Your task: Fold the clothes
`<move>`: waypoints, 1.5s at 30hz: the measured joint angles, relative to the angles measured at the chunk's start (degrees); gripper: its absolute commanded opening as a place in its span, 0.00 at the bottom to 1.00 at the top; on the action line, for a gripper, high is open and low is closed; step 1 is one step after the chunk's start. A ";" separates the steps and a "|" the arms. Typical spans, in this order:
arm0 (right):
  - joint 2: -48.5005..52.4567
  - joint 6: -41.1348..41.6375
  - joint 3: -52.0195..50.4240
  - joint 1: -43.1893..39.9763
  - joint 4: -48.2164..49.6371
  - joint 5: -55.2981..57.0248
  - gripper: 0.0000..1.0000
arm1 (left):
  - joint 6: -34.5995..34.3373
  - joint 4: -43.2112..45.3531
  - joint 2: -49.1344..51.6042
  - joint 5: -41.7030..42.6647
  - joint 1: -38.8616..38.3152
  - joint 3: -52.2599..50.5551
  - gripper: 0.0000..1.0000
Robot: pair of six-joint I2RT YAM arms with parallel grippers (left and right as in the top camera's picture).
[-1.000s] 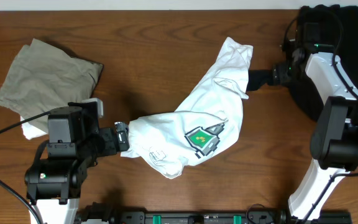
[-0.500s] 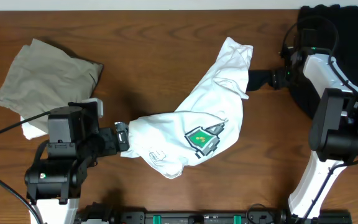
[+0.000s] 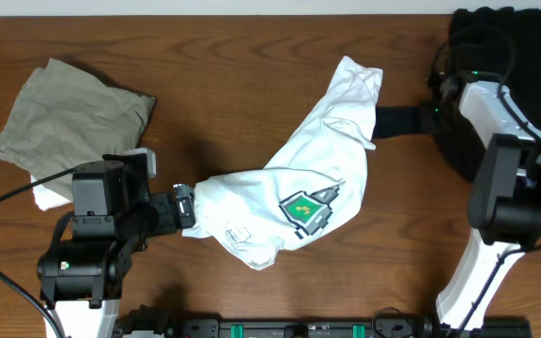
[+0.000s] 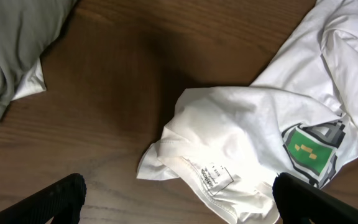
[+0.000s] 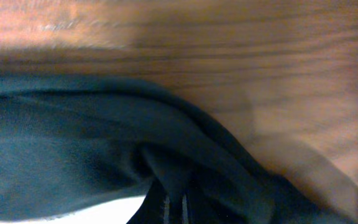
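Note:
The clothes in play are a white T-shirt [image 3: 308,160] with a green square print [image 3: 301,207], lying crumpled across the middle of the table. My left gripper [image 3: 188,207] sits at its left end and is open. In the left wrist view the collar and label [image 4: 219,177] lie between its wide-apart fingers [image 4: 64,194]. My right gripper [image 3: 437,124] is just right of the shirt's upper sleeve. Its jaws are pinched together in dark cloth [image 5: 104,155], whose folds run into them. A sliver of white shows beside the right gripper [image 5: 174,208].
A grey-green garment [image 3: 69,117] lies folded at the left on a white cloth [image 3: 50,192]. A black garment [image 3: 496,38] is heaped at the back right under the right arm. Bare wooden table [image 3: 233,84] lies behind the shirt.
The right gripper has closed from open, and it has come down slightly. The left arm and the white T-shirt have not moved.

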 measured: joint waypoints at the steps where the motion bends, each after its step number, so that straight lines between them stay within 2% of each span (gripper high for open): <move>1: -1.14 1.16 0.00 -0.33 -0.31 0.81 0.01 | 0.00 0.00 0.00 0.02 0.00 0.00 0.98; 9: -18.67 13.31 2.80 -8.68 -0.96 12.04 0.04 | 0.00 0.00 0.00 0.00 0.00 0.00 0.98; 13: -23.56 18.58 4.04 -14.73 -2.16 14.62 0.07 | 0.00 0.00 0.00 0.00 0.00 0.00 0.98; 16: -23.10 20.96 4.07 -18.21 -4.20 13.40 0.17 | 0.00 0.00 0.00 0.00 0.00 0.00 0.98; 18: -21.77 21.77 4.02 -19.34 -5.73 11.89 0.43 | 0.00 0.00 0.00 0.00 0.00 0.00 0.98; 19: -21.11 21.94 4.02 -19.54 -6.40 11.23 0.48 | 0.00 0.00 0.00 0.00 0.00 0.00 0.98; 22: -19.71 22.10 3.96 -19.56 -7.93 8.85 0.56 | 0.00 0.00 0.00 0.00 0.00 0.00 0.98; 28: -19.34 20.70 3.85 -19.47 -7.76 6.80 0.56 | 0.00 0.00 0.00 0.00 0.00 0.00 0.98; 33: -19.47 14.99 3.85 -19.19 -9.35 -0.31 0.55 | 0.00 0.00 0.00 0.00 0.00 0.00 0.98; 38: -19.76 5.42 3.80 -16.17 -18.45 -17.68 0.54 | 0.00 0.07 0.00 0.00 0.00 0.00 0.98; 45: -19.91 -2.75 3.69 -7.93 -26.60 -25.35 0.53 | -0.39 -1.03 0.26 0.02 0.00 0.00 0.98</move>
